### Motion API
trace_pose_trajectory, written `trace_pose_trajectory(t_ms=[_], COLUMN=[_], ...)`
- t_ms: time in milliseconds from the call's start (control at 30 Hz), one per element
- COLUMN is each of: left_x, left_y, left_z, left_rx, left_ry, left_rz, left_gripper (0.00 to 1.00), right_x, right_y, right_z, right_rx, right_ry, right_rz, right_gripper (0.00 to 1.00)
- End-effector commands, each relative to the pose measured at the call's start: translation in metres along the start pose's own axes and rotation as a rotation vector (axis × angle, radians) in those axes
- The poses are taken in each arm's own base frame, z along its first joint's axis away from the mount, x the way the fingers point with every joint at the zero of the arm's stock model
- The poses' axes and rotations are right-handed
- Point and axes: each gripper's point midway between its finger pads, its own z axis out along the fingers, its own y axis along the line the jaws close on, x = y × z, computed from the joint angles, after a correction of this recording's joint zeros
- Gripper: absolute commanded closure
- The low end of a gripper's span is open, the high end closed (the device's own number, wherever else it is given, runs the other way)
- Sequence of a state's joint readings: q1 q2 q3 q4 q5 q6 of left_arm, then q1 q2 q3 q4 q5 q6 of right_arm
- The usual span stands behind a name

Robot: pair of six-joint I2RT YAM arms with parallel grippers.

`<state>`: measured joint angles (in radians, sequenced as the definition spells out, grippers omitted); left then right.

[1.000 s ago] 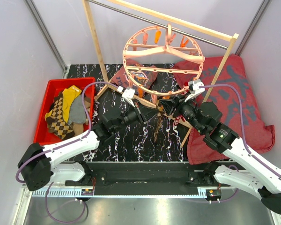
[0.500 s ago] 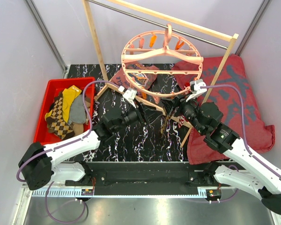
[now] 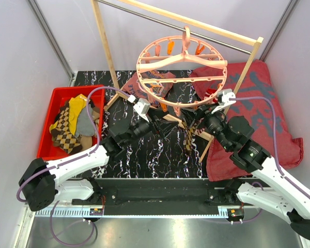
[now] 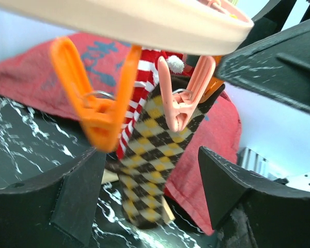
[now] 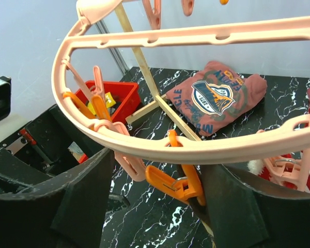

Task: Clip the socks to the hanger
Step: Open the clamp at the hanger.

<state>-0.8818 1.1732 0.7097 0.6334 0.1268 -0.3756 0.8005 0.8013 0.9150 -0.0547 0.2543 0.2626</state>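
Note:
The salmon-pink ring hanger (image 3: 182, 72) hangs by its hook from the wooden rack. A brown-tan argyle sock (image 4: 154, 155) hangs from an orange clip (image 4: 178, 101) on its near rim, also seen from above (image 3: 190, 137). A red-white striped sock (image 4: 143, 85) hangs just behind it, next to an orange clip (image 4: 101, 114). My left gripper (image 4: 155, 194) is open in front of the argyle sock, not touching it. My right gripper (image 5: 157, 206) is open under the rim (image 5: 160, 147), with an orange clip (image 5: 178, 183) between its fingers but not pinched. More socks (image 3: 75, 121) lie in the red bin.
The red bin (image 3: 50, 111) stands at the left. The wooden rack (image 3: 106, 46) straddles the marble-patterned table. A folded printed T-shirt (image 5: 217, 98) lies under the hanger. A large dark-red cloth (image 3: 258, 108) covers the right side.
Both grippers have opened. The argyle sock now hangs free from its clip, and the hanger has turned slightly.

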Motion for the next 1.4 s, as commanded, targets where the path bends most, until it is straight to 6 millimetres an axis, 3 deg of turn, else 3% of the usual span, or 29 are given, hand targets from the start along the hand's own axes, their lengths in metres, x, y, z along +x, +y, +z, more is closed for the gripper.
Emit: trace_pose_trajectory(t_ms=[0,267,400,633,933,1367], left_x=[-0.029,-0.031,-0.031,-0.031,-0.03,-0.025], left_y=[-0.013,-0.017,-0.017,-0.016,-0.013,-0.015], left_z=[0.002,0.006,0.006,0.009,0.008,0.008], left_rx=[0.067,0.088,0.089,0.082,0.069,0.08], left_ry=[-0.1,-0.09,-0.076,-0.054,-0.039,-0.02], left_rz=[0.115,0.143,0.156,0.186,0.204,0.199], left_gripper=[0.25,0.24,0.24,0.24,0.23,0.23], right_x=[-0.029,-0.045,-0.053,-0.034,0.003,-0.003], right_y=[-0.001,0.005,0.022,0.047,0.042,0.015], right_z=[-0.015,-0.035,-0.041,-0.028,-0.001,0.028], right_rx=[0.015,-0.005,-0.091,-0.203,-0.155,0.014], right_ry=[-0.065,-0.026,-0.009,0.118,0.228,0.105], right_rz=[-0.005,-0.011,-0.009,-0.024,-0.017,-0.003], right_gripper=[0.22,0.18,0.2,0.27,0.37,0.4])
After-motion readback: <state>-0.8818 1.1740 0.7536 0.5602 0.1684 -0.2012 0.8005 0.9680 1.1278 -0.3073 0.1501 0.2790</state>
